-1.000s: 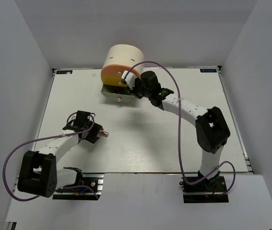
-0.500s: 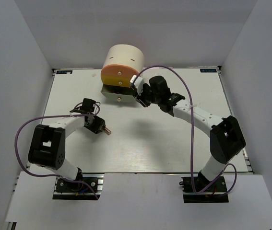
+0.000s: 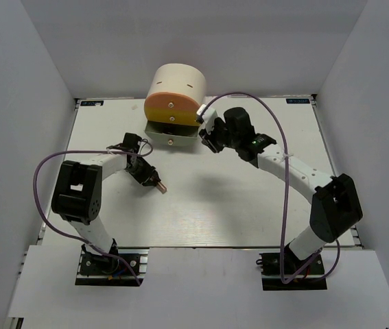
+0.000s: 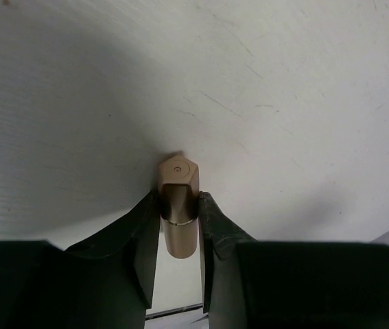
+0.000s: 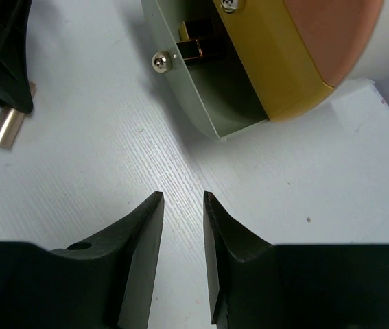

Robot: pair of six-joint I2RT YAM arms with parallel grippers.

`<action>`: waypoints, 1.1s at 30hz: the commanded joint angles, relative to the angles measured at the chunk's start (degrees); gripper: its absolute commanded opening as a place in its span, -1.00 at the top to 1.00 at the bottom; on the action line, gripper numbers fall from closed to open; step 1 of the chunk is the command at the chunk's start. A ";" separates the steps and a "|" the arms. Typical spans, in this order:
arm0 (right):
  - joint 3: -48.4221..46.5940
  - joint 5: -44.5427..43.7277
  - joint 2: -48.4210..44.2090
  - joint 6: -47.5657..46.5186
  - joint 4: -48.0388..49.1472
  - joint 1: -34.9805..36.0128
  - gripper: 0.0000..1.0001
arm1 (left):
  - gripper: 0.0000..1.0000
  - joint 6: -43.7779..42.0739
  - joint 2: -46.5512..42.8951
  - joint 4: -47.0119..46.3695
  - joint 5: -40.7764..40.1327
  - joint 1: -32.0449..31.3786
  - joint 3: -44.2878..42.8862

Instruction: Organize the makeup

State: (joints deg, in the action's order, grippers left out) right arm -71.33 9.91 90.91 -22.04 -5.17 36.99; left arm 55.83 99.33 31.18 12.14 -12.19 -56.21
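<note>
Your L tool point(image 3: 147, 177) pinched rose-gold lipstick point(image 4: 178, 179) over white table point(image 3: 249, 199) | your R tool point(image 5: 182, 205) was slightly spread, empty, near cream box point(image 3: 177, 86), its btm drawer point(image 5: 215, 103) open w/ gold-black lipsticks point(image 5: 197, 41) inside | grey walls point(image 3: 29, 62) around

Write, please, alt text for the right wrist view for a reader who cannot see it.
The right gripper, empty and slightly open, hovers over the white table facing an open pale-green drawer holding dark gold-trimmed items. At upper left, the left gripper holds a rose-gold lipstick.
</note>
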 commanded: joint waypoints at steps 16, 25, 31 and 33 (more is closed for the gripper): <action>5.94 0.20 -8.29 4.02 -2.13 -7.19 0.20 | 1.00 10.60 -9.34 -27.56 3.59 -0.03 -2.94; 8.75 0.46 -10.93 4.64 -2.39 -9.30 0.20 | 1.00 18.95 1.47 -38.81 3.24 -0.03 -12.08; 10.07 0.99 -11.64 4.82 -2.48 -10.01 0.20 | 0.83 20.63 3.76 -36.28 -0.10 -0.56 -14.37; 10.25 0.99 -11.72 5.08 -2.56 -10.10 0.20 | 0.54 21.33 4.64 -36.01 -0.28 -0.56 -14.28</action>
State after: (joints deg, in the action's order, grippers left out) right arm -61.67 10.50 81.10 -18.04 -8.25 27.27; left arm 75.35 103.90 -4.38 13.47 -12.49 -68.53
